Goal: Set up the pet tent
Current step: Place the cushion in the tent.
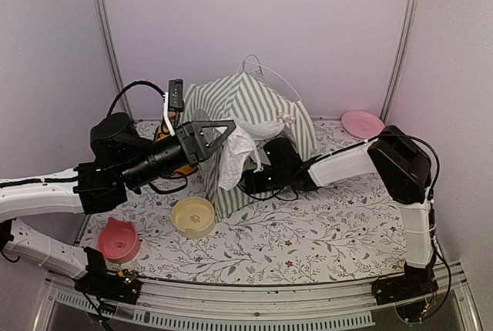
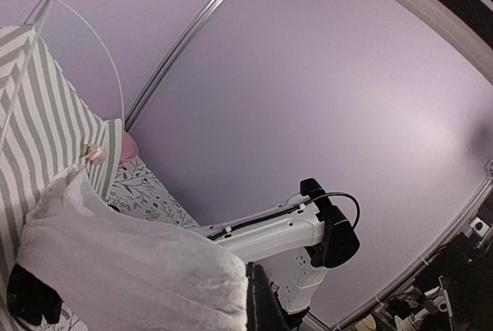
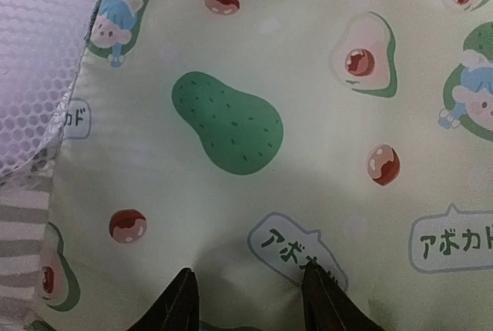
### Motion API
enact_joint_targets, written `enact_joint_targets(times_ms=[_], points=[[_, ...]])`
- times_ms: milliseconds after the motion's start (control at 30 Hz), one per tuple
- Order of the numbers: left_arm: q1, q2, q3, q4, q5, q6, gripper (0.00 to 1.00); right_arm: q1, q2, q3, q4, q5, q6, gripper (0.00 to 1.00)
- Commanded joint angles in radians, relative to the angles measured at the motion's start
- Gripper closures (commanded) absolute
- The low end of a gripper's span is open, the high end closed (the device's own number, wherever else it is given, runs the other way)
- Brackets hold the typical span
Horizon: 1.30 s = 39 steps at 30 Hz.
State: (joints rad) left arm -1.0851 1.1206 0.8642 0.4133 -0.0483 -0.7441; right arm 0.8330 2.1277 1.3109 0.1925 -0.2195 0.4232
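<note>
The pet tent, striped grey-green and white, stands at the back middle of the table, and a thin white pole loops above its top. My left gripper is shut on the sheer white door flap and holds it up and to the left. The left wrist view shows the flap against my black finger, with the striped wall behind. My right gripper reaches into the doorway. Its fingertips press into the cream printed mat, with nothing pinched between them.
A yellow bowl sits in front of the tent and a red bowl at the near left. A pink plate lies at the back right. White mesh borders the mat on the left. The floral cloth covers the table.
</note>
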Motion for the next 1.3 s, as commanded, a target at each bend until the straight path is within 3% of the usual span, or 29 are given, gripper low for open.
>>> enact_joint_targets(times_ms=[0,133,333,633,900,1267], points=[[0.004,0.032,0.073,0.008,0.075,0.033,1.00,0.018,0.110,0.092,-0.051,0.054,0.000,0.48],[0.003,0.047,0.101,0.006,0.113,0.036,1.00,0.012,0.129,0.123,-0.138,0.178,0.028,0.43],[0.003,0.052,0.104,0.026,0.137,0.036,1.00,-0.001,0.029,0.107,-0.150,0.224,-0.014,0.35],[-0.007,0.091,0.112,0.050,0.176,0.020,1.00,-0.011,-0.086,0.113,-0.242,0.480,-0.060,0.33],[-0.022,0.093,0.120,0.080,0.203,0.024,1.00,-0.068,-0.127,0.016,-0.324,0.671,-0.045,0.31],[-0.031,0.082,0.114,0.095,0.206,0.035,1.00,-0.103,-0.052,-0.005,-0.422,0.617,0.016,0.29]])
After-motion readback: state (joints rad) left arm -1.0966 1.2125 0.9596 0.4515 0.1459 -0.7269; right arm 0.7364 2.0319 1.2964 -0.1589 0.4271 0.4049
